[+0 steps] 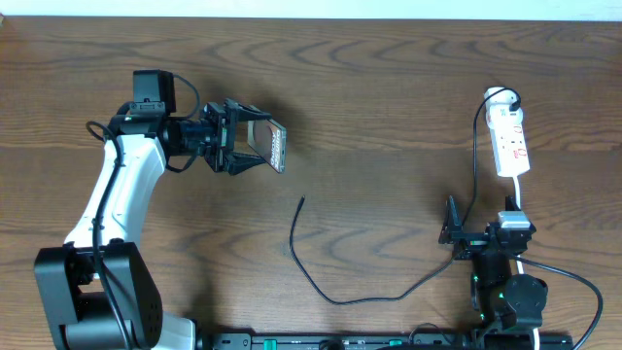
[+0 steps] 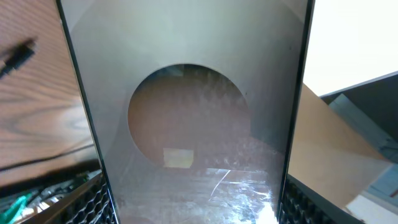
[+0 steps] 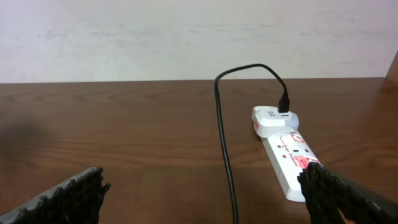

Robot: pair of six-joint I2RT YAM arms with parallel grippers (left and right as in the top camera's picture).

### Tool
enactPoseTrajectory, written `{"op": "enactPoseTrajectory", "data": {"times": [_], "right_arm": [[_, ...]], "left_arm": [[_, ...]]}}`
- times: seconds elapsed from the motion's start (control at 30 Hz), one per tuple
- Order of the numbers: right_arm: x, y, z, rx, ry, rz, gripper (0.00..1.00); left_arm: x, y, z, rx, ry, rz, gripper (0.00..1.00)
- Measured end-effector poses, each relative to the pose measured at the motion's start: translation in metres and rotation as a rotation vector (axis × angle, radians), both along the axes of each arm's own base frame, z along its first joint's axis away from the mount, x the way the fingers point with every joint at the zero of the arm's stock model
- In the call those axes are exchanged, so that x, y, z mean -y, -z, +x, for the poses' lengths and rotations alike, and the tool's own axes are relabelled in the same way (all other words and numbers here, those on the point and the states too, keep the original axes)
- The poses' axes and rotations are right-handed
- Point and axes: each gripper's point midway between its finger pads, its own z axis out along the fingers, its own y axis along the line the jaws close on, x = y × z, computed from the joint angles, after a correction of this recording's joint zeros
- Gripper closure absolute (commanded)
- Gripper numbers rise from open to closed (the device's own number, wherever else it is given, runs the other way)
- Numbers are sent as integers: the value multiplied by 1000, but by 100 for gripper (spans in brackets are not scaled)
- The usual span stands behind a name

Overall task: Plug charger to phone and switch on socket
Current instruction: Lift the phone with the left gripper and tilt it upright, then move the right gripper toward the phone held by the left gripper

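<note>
My table (image 1: 389, 97) is dark brown wood with strong wavy grain, filling almost the whole overhead view, under soft even light with a faint sheen and short shadows. Behind its far edge stands a plain off-white wall (image 3: 186, 37), slightly blotchy, meeting the tabletop in a straight line; from overhead it's only a pale strip along the top. My left wrist view catches a slanted tan panel (image 2: 323, 149) under a bright white area, with something dark and blurred beside it that I can't identify.
</note>
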Motion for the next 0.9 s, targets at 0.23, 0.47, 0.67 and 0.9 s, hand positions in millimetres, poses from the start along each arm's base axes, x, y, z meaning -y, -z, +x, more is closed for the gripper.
{"op": "enactPoseTrajectory", "data": {"times": [0.23,0.47,0.67,0.9], "right_arm": [[0,0,0,0,0,0,1],[0,0,0,0,0,0,1],[0,0,0,0,0,0,1],[0,-1,0,3,0,0,1]], "left_arm": [[-4,-8,0,-28,-14,-58,93],[-13,-13,2,-26,-32,-93,92],[-13,-15,2,-25,-32,-101,93],[-13,-15,2,-25,-32,-101,93]]}}
